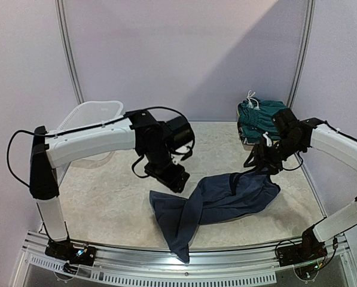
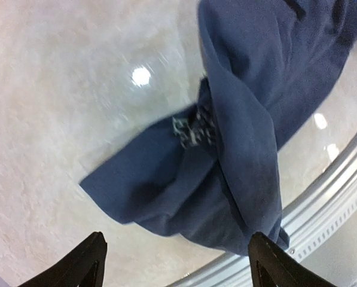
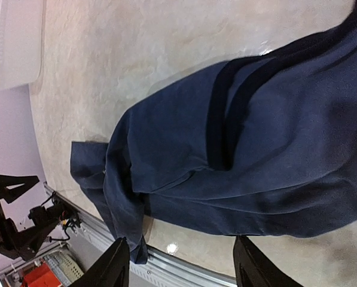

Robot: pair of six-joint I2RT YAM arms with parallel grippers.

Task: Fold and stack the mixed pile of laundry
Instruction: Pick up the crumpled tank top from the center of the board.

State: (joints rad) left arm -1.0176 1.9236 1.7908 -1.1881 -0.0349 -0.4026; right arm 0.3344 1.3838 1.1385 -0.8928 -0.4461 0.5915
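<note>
Left arm bends in from the frame's left, left pincer [image 2: 176, 239] spread wide and empty over the navy T-shirt [image 1: 220, 200], crumpled lower centre on the bench [image 1: 106, 197]. Right pincer [image 3: 181, 239], likewise wide, hangs by the shirt's right end.

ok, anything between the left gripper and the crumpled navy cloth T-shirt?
Nothing visible. The left gripper hangs open over the crumpled navy T-shirt, with only air between. The folded dark teal shorts sit at the far right and the white plastic tub at the far left, both apart from it.
</note>
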